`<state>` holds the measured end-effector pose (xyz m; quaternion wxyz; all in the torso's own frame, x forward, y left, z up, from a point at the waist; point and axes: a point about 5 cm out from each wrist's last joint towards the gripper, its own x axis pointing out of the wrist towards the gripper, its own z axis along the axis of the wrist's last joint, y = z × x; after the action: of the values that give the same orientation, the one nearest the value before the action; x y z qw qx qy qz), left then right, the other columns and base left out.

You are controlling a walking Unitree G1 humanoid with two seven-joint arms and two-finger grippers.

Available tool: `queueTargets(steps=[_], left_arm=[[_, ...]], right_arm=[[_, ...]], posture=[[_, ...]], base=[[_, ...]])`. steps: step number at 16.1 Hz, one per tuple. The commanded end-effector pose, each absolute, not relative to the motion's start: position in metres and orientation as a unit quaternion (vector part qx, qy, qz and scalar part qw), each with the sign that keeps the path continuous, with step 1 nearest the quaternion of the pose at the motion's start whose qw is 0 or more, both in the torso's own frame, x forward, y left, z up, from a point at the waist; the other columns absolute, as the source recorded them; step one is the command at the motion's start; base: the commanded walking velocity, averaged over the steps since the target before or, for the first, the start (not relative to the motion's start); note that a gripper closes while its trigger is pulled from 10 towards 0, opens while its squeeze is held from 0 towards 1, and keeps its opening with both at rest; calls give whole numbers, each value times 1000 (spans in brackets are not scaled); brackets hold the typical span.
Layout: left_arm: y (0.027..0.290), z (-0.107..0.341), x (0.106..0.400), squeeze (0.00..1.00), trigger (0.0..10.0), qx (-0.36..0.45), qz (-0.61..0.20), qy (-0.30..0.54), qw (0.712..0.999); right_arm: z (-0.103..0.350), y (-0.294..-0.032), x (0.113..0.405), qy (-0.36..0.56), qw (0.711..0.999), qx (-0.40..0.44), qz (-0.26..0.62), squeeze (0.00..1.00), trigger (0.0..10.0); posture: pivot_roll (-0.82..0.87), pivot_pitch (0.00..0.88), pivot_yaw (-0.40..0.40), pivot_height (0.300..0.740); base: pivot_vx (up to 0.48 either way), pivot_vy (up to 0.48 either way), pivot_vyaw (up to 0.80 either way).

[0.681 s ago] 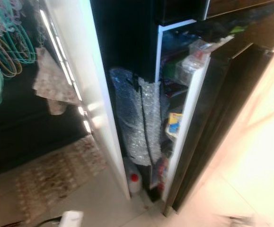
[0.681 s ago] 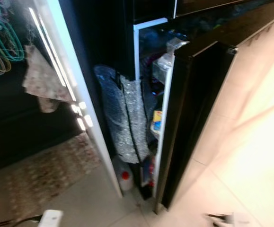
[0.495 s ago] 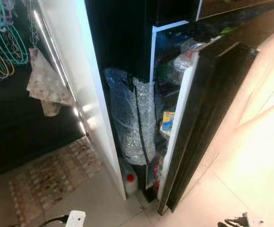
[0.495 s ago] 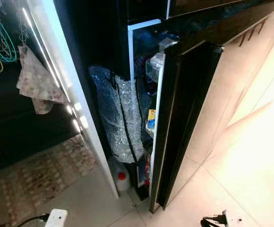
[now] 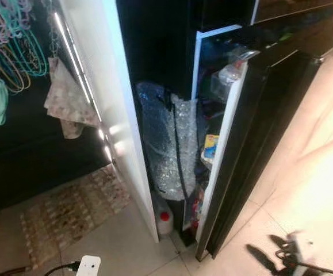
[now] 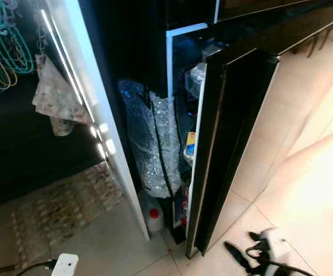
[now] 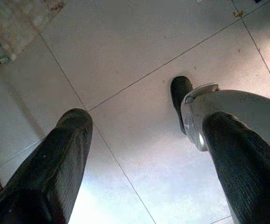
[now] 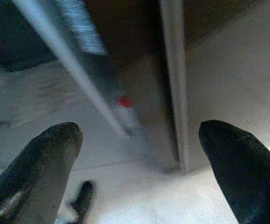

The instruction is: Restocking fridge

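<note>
Bubble wrap roll [image 5: 166,144] and red-capped jug [image 5: 163,219] wedged beside our fridge door [image 5: 252,144], ajar ahead, our left gripper [image 7: 139,154] and right gripper [image 8: 139,154] both spread wide, empty, near floor.

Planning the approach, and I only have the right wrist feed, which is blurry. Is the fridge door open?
Observer: Yes. The black fridge door is ajar, with a yellow-blue carton on its inner shelf.
Operator: What's above that red cap?
Observer: A bubble wrap roll stands upright beside the fridge, just above the red-capped jug.
Operator: Left end effector?
Observer: The left end effector is open and points down at the floor tiles.
</note>
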<state>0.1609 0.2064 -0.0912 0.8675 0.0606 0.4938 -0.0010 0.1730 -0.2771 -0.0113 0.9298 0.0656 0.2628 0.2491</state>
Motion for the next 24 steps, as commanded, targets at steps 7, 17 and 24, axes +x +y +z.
queueTargets(steps=[7, 17, 24], left_arm=[[210, -91, 161, 0, 10000, 65, 1, 497, 866], [210, -91, 161, 0, 10000, 63, 2, 495, 866], [209, -91, 160, 0, 10000, 61, 3, 495, 867]], right_arm=[[24, -264, 204, 205, 939, -3, 277, 0, 10000], [50, -244, 229, 161, 939, -45, 300, 0, 10000], [53, -244, 234, 159, 941, -70, 292, 0, 10000]], posture=[[-70, 0, 73, 740], [-66, 0, 71, 740], [-64, 0, 68, 740]], base=[[0, 0, 0], [0, 0, 0], [0, 0, 0]])
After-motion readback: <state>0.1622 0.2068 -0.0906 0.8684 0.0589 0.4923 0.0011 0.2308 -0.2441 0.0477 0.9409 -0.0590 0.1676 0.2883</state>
